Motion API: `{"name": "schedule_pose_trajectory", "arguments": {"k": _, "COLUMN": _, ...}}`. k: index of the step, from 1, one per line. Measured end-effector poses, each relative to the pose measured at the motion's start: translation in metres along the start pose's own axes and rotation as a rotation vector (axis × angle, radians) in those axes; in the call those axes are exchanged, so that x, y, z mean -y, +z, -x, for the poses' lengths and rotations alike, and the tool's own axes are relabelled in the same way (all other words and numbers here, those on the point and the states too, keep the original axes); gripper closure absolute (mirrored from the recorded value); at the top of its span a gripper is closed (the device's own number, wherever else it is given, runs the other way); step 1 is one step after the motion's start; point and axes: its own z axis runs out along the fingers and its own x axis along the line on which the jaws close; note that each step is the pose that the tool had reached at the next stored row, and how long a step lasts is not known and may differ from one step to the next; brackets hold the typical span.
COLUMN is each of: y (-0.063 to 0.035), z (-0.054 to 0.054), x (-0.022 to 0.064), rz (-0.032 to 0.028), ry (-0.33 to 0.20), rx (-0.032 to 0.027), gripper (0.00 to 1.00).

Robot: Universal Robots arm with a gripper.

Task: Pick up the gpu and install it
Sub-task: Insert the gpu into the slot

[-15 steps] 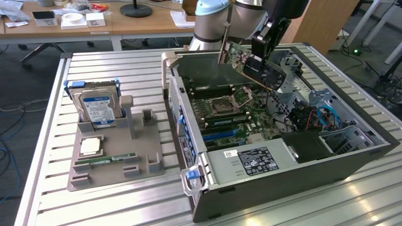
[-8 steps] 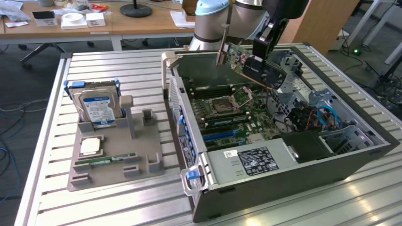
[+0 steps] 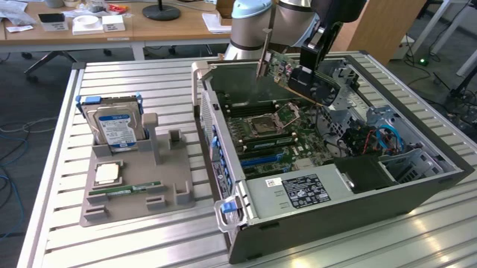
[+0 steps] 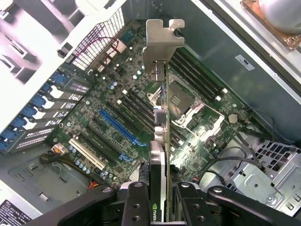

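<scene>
Exterior view first: the arm [image 3: 253, 17] reaches in over the open case [image 3: 358, 206], and the gpu [image 3: 298, 75] hangs in the air above the case's open side, well clear of the motherboard [image 3: 298, 145] down inside it. The card sits tilted, its long axis sloping across the case, with the silvery bracket [image 3: 264, 56] at the end toward the exterior view's left and the dark face toward the exterior view's right. The jaws come down onto its upper edge. Beside the case on the worktop [image 3: 149, 84], on the exterior view's left, the parts tray [image 3: 175, 192] carries the hard drive [image 3: 115, 128] and the RAM stick [image 3: 123, 191], both well apart from the action. Over to the wrist view, and here is the grip: the jaws are pinching the gpu [image 4: 160, 141], one on each flat face. The card is seen edge-on, running straight out from the jaws to its bracket [image 4: 162, 40] at the far end. Below it lies the case's motherboard [image 4: 89, 117]. The card's edge lines up just beside the CPU socket [image 4: 181, 99], between that socket and the blue slot [image 4: 120, 128], with the white slot [image 4: 87, 153] farther off again. By my read the card is not over a slot yet: the slots lie below and to one side, and its long axis looks skewed against the blue slot's line.
</scene>
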Motion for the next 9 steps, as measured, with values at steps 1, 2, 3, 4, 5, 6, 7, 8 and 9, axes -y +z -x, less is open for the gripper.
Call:
{"name": "schedule_pose_trajectory", "arguments": {"k": 1, "y": 0.0, "z": 0.0, "x": 0.0, "rz": 0.0, "ry": 0.0, "rx": 0.0, "gripper": 0.73}}
{"name": "schedule_pose_trajectory", "arguments": {"k": 2, "y": 0.0, "z": 0.0, "x": 0.0, "rz": 0.0, "ry": 0.0, "rx": 0.0, "gripper": 0.73}}
{"name": "schedule_pose_trajectory", "arguments": {"k": 3, "y": 0.0, "z": 0.0, "x": 0.0, "rz": 0.0, "ry": 0.0, "rx": 0.0, "gripper": 0.73}}
{"name": "schedule_pose_trajectory", "arguments": {"k": 4, "y": 0.0, "z": 0.0, "x": 0.0, "rz": 0.0, "ry": 0.0, "rx": 0.0, "gripper": 0.73}}
{"name": "schedule_pose_trajectory", "arguments": {"k": 5, "y": 0.0, "z": 0.0, "x": 0.0, "rz": 0.0, "ry": 0.0, "rx": 0.0, "gripper": 0.73}}
{"name": "schedule_pose_trajectory", "arguments": {"k": 6, "y": 0.0, "z": 0.0, "x": 0.0, "rz": 0.0, "ry": -0.001, "rx": 0.0, "gripper": 0.73}}
{"name": "schedule_pose_trajectory", "arguments": {"k": 7, "y": 0.0, "z": 0.0, "x": 0.0, "rz": 0.0001, "ry": -0.005, "rx": -0.0003, "gripper": 0.73}}
{"name": "schedule_pose_trajectory", "arguments": {"k": 8, "y": 0.0, "z": -0.0001, "x": 0.0, "rz": 0.0004, "ry": -0.014, "rx": -0.0007, "gripper": 0.73}}
{"name": "schedule_pose_trajectory", "arguments": {"k": 9, "y": 0.0001, "z": 0.0, "x": 0.0, "rz": 0.0007, "ry": -0.026, "rx": -0.0012, "gripper": 0.73}}
